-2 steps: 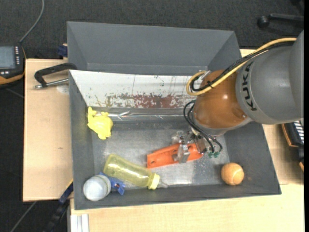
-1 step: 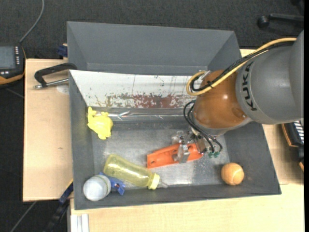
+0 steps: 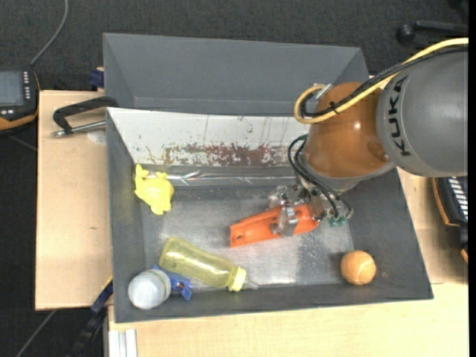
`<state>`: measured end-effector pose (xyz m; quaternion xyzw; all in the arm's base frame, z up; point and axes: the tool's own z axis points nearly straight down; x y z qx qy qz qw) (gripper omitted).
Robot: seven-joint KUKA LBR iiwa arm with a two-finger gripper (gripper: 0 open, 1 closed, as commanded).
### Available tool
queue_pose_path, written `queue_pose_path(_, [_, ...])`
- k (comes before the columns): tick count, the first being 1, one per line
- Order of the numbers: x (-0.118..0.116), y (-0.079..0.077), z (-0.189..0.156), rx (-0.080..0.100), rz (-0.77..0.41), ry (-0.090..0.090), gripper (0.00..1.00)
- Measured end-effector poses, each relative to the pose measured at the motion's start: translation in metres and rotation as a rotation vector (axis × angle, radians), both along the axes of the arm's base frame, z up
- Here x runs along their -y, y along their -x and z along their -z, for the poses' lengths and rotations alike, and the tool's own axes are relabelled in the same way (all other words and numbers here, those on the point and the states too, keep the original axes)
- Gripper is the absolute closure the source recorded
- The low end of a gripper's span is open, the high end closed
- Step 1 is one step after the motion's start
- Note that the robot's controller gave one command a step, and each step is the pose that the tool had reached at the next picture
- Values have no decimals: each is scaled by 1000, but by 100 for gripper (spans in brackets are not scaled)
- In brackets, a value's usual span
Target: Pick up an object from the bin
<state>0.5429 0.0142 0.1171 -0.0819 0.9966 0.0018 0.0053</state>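
Gripper (image 3: 288, 216) sits low over the right end of the long orange plastic piece (image 3: 255, 230), which lies tilted on the floor mid-bin, a bit right of centre. Can't tell whether it's clamped on the piece or apart; the wrist hides that. Risks, as I judge them: contact is at one end rather than the middle, so if lifted the long left part would likely sag, swing or twist out. A grip that is only partial could also let the piece slide across the floor of the grey bin (image 3: 223, 69) instead of rising. The back wall is near the wrist, so a sloppy retreat could bump it. The other things lie well apart from the gripper, so there's little chance of dragging a neighbour. Counts, big to small: one bin; one yellowish clear bottle (image 3: 195, 265) lying on its side front-left; one long orange piece; one yellow soft toy (image 3: 153, 190) at the left by the back wall; one white-and-blue round thing (image 3: 149, 288) in the front-left corner, touching or just beside the bottle; one small orange ball (image 3: 358, 267) front-right.
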Motion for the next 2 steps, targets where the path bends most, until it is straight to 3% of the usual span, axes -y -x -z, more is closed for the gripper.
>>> queue_pose_path(1, [-27, -31, -33, 16, -16, 0, 100])
queue_pose_path(2, [-26, -21, -84, 2, -26, -1, 100])
